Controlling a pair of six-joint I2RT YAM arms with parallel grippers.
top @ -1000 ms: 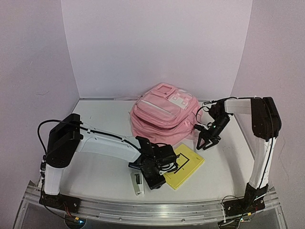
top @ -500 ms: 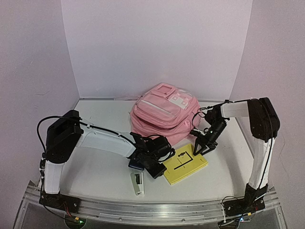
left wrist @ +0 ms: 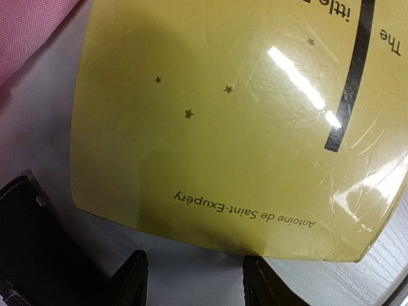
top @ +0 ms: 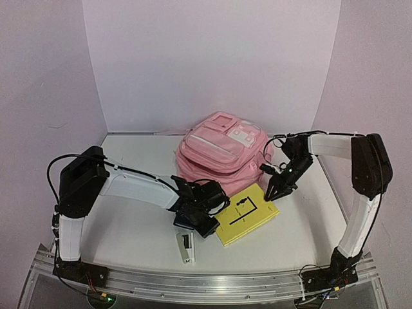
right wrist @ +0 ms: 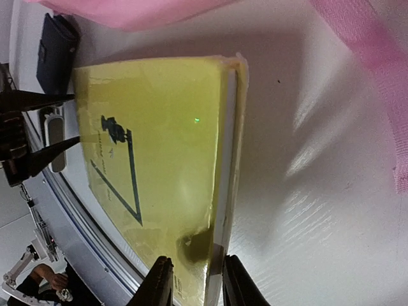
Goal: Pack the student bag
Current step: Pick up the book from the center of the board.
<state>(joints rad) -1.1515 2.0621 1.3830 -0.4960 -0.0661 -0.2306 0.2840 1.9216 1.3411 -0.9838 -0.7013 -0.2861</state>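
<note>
The pink student bag lies at the back middle of the table; a corner of it shows in the left wrist view. A yellow book lies in front of it. My right gripper is shut on the book's far right corner, its jaws straddling the white page edge, and that side of the book is raised off the table. My left gripper stands open at the book's left edge, with only bare table between its jaws.
A white stapler lies near the front edge, left of the book. A dark blue flat case sits under my left wrist, also seen as a dark block beyond the book. A pink bag strap trails on the table by my right gripper.
My right gripper has closed onto the book's corner and tipped that side up. The book has swung slightly. My left gripper has moved back from the stapler to the book's left edge.
</note>
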